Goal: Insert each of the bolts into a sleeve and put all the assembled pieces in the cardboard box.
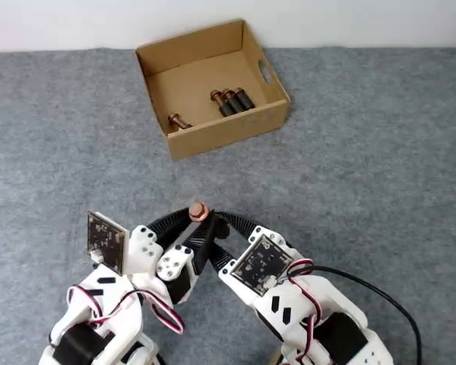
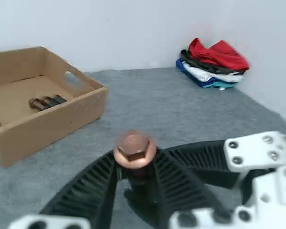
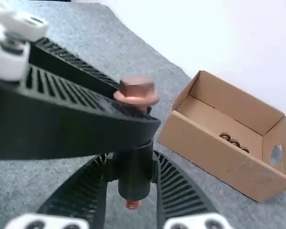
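Note:
A copper bolt (image 1: pixel 198 211) stands upright above the grey carpet, where both grippers meet. My left gripper (image 2: pixel 134 164) is shut on the bolt (image 2: pixel 134 149) just below its hex head. My right gripper (image 3: pixel 132 177) is shut on a black sleeve (image 3: pixel 133 169). The bolt (image 3: pixel 136 90) runs down through this sleeve and its copper tip pokes out at the lower end. The cardboard box (image 1: pixel 213 141) sits farther back. Inside it two assembled pieces (image 1: pixel 232 101) lie side by side, and a third (image 1: pixel 178 121) lies near a front corner.
Grey carpet lies all around the box. A black cable (image 1: pixel 380 293) loops beside the right arm. A pile of folded clothes (image 2: pixel 212 64) sits in the far corner by the wall.

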Tool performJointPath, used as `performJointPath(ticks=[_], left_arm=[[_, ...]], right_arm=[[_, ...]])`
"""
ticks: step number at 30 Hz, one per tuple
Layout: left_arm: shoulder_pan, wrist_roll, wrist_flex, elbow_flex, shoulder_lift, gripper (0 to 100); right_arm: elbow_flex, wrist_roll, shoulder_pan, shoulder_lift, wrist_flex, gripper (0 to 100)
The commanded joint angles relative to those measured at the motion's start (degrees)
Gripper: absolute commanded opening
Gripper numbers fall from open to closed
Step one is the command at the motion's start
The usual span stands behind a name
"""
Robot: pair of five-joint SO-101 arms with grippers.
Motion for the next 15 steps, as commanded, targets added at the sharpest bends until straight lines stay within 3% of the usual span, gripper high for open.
performJointPath(ticks=[1, 15], left_arm=[[0.0, -3.87, 0.09, -0.13, 0.7, 22], [-0.88, -5.1, 7.82, -11.03, 0.7, 25]], right_arm=[[-1.14, 0.62, 0.66, -0.66, -1.89, 0.9], [-0.79, 0.26, 0.75, -0.66, -1.71, 0.9]])
